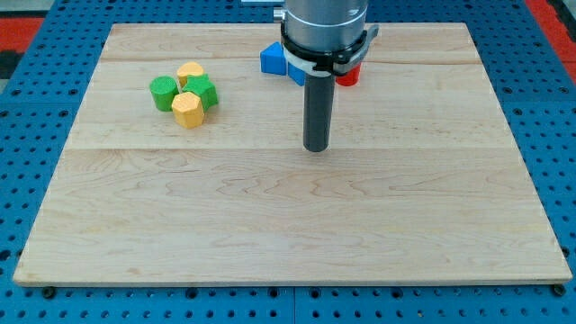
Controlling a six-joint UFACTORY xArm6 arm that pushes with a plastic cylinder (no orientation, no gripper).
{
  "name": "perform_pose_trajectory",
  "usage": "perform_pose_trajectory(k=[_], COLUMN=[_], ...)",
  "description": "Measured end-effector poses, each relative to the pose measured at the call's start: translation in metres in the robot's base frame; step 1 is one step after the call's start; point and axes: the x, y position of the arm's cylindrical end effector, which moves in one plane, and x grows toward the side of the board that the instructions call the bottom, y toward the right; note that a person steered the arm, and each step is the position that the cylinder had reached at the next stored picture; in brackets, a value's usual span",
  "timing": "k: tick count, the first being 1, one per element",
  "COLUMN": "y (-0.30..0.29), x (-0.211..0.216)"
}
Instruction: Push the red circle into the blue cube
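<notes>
The red circle [348,76] shows only as a small red part at the view's top, right of the rod, mostly hidden behind the arm. The blue cube [273,59] sits at the view's top, left of the rod, also partly hidden by the arm. A second blue piece [296,76], a triangle, shows just left of the cube. My tip [316,148] rests on the wooden board [288,234] near its middle, below both blocks and apart from them.
At the view's upper left lies a tight cluster: a green round block [163,93], a yellow block [190,74], a green block [201,91] and a yellow hexagonal block [187,110]. A blue pegboard [27,180] surrounds the board.
</notes>
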Motion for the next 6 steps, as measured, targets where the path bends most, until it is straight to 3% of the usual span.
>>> perform_pose_trajectory(k=[2, 3, 4, 6], y=[0.022, 0.082, 0.103, 0.003], x=[-0.074, -0.077, -0.132, -0.151])
